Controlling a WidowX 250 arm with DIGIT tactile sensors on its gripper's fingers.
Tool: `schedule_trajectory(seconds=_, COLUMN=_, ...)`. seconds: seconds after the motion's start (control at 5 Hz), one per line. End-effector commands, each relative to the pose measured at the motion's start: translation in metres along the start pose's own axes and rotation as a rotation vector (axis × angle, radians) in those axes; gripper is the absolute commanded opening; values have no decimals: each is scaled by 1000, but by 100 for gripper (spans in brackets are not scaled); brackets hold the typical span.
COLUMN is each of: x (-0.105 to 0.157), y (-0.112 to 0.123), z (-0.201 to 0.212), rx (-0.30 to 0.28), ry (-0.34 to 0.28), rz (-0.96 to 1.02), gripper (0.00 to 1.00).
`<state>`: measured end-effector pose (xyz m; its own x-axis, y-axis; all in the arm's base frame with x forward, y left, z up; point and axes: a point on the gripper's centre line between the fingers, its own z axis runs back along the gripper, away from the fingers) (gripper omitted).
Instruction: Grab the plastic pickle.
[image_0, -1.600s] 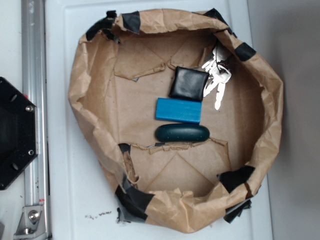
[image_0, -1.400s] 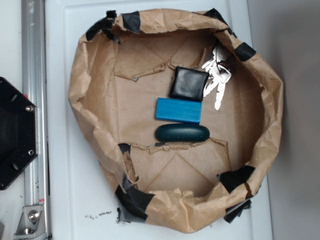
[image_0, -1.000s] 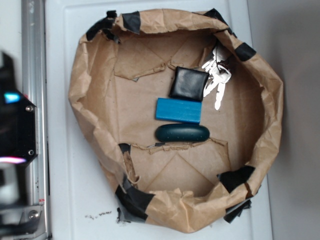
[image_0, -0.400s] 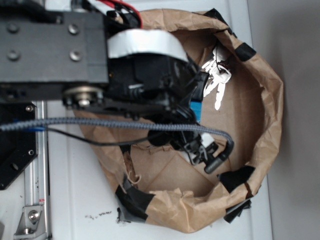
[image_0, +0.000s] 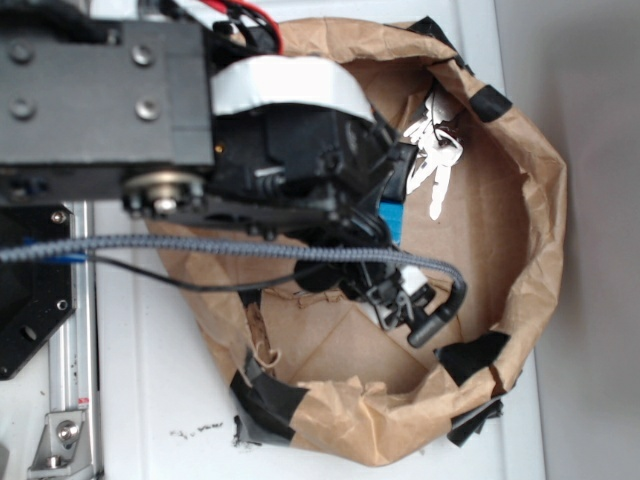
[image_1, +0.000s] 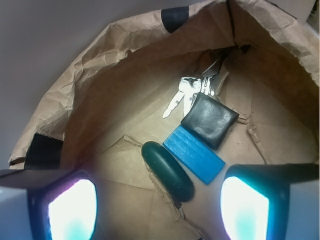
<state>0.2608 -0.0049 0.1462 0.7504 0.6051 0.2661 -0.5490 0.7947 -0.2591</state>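
In the wrist view the plastic pickle (image_1: 167, 171), a dark teal-green capsule, lies on the brown paper floor, reaching in between my two fingers from beyond their tips. My gripper (image_1: 157, 212) is open and empty above it, with its glowing pads (image_1: 70, 210) wide apart. The bright blue block (image_1: 194, 154) lies right beside the pickle, and the black square pad (image_1: 210, 120) lies beyond it. In the exterior view my arm and gripper (image_0: 405, 300) cover the pickle; only a sliver of the blue block (image_0: 392, 220) shows.
Everything sits inside a crumpled brown paper bag with a raised rim (image_0: 540, 200) patched with black tape (image_0: 470, 355); the rim also shows in the wrist view (image_1: 100, 60). A bunch of keys (image_0: 435, 165) (image_1: 187, 92) lies by the pad. A metal rail (image_0: 70, 330) runs along the left.
The arm has swung in from the left over the bag, covering the pad, block and pickle in the exterior view. Over the last half second it has barely shifted.
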Motion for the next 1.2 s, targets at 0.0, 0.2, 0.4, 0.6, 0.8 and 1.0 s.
schedule_trajectory(seconds=0.0, x=-21, y=11, z=-83, rx=98, ry=39, rz=83, gripper=100)
schedule_trajectory(seconds=0.2, x=-29, y=4, z=-101, rx=112, ry=30, rz=79, gripper=100)
schedule_trajectory(seconds=0.4, x=-29, y=5, z=-109, rx=116, ry=3, rz=76, gripper=100)
schedule_trajectory(seconds=0.6, x=-17, y=-6, z=-127, rx=62, ry=7, rz=-49, gripper=100)
schedule_trajectory(seconds=0.8, x=-6, y=-17, z=-129, rx=63, ry=-16, rz=-119, gripper=100)
schedule_trajectory(seconds=1.0, x=4, y=-22, z=-124, rx=31, ry=-22, rz=-170, gripper=0)
